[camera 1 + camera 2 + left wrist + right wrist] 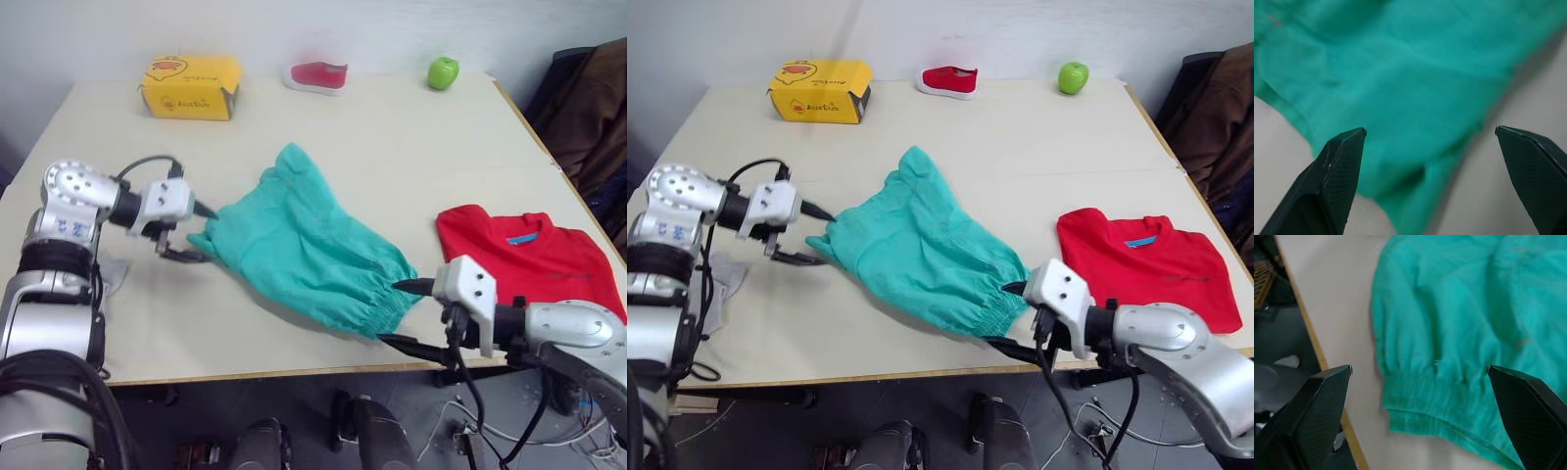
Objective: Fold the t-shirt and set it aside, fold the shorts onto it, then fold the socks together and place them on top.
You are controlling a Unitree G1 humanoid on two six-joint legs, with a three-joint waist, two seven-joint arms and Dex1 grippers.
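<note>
The teal shorts (304, 245) lie wrinkled and spread across the middle of the table, with the gathered waist (1435, 399) toward the front edge. My left gripper (201, 235) is open at the shorts' left corner, its fingers on either side of the cloth edge (1415, 147). At the waistband near the front edge, my right gripper (390, 313) is also open, straddling the elastic. The red t-shirt (529, 259) lies folded at the right, blue label showing. A light grey sock (717, 284) lies at the left edge, partly hidden under my left arm.
A yellow box (191, 86), a small red-and-white shoe (318, 75) and a green apple (443, 71) stand along the far edge of the table (411, 137). Dark clothing (593, 117) hangs beyond the right edge.
</note>
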